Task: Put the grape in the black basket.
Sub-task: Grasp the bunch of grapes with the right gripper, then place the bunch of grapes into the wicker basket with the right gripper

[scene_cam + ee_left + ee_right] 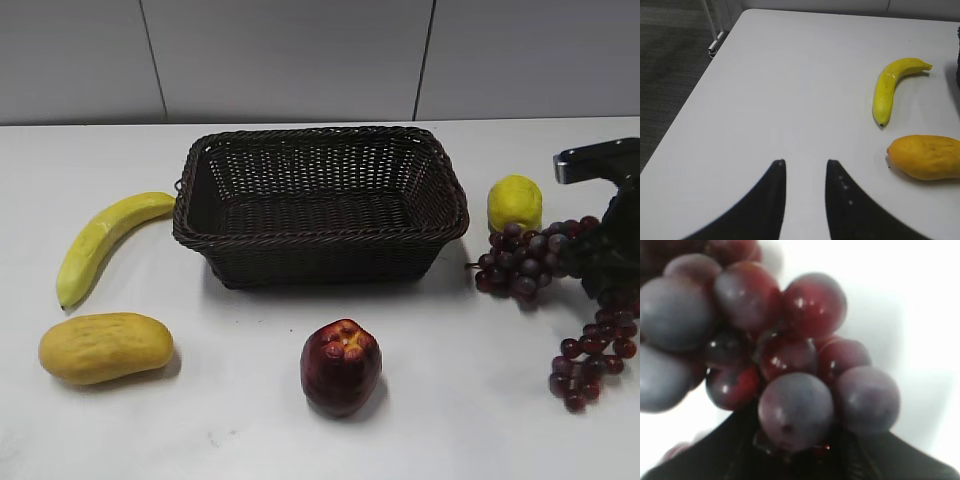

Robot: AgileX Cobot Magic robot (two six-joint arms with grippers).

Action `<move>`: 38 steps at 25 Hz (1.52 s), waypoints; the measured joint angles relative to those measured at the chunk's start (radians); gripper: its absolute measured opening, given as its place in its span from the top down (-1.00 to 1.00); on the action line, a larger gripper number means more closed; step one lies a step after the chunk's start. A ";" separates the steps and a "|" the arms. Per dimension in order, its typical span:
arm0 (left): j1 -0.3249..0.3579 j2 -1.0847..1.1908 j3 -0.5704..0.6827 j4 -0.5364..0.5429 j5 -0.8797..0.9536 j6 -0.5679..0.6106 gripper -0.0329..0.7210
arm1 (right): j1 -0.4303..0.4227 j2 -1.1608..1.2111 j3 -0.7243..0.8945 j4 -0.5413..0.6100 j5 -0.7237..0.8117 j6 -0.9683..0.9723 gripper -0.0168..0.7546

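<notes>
Looking along the table from the front, the black basket (320, 205) sits at the middle of the white table (240, 420). To its right the grape (545, 275) curves from near the basket's right wall down toward the front, with the right gripper (600, 262) set over the middle of the bunch; how its jaws stand cannot be told from here. A lemon (515, 202) lies just behind the bunch, beside the basket's right rim. Left of the basket lie a banana (105, 240) and, nearer the front, a yellow mango (105, 347). A dark red apple-like fruit (341, 366) stands in front of the basket

From the left wrist, the left gripper (805, 167) hangs above bare table with its two dark fingers (767, 200) spread apart and holding nothing; the banana (890, 87) and mango (925, 157) lie off to the right (the basket barely shows at the edge)

From the right wrist, the grape (790, 360) fills the frame, blurred, pressed against the dark gripper body at the bottom; the jaws pinch it
</notes>
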 joint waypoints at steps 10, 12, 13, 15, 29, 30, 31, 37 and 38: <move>0.000 0.000 0.000 0.000 0.000 0.000 0.34 | 0.000 -0.220 -0.209 -0.024 0.111 -0.295 0.27; 0.000 0.000 0.000 0.000 0.000 0.000 0.34 | 0.000 -0.224 -0.279 0.012 0.114 -0.375 0.27; 0.000 0.000 0.000 0.000 0.000 0.000 0.34 | 0.000 -0.224 -0.307 0.041 0.114 -0.430 0.27; 0.000 0.000 0.000 0.000 0.000 0.000 0.34 | 0.006 -0.218 -0.372 0.126 0.114 -0.546 0.28; 0.000 0.000 0.000 0.000 0.000 0.000 0.34 | 0.285 0.071 -0.672 0.218 0.039 -0.975 0.29; 0.000 0.000 0.000 0.000 0.000 0.000 0.34 | 0.304 0.100 -0.686 0.218 0.032 -1.005 0.29; 0.000 0.000 0.000 0.000 0.000 0.000 0.34 | 0.319 0.123 -0.694 0.218 0.025 -1.025 0.29; 0.000 0.000 0.000 0.000 0.000 0.000 0.34 | 0.386 0.266 -0.707 0.220 -0.091 -1.076 0.29; 0.000 0.000 0.000 0.000 0.000 0.000 0.34 | 0.391 0.285 -0.707 0.227 -0.107 -1.078 0.29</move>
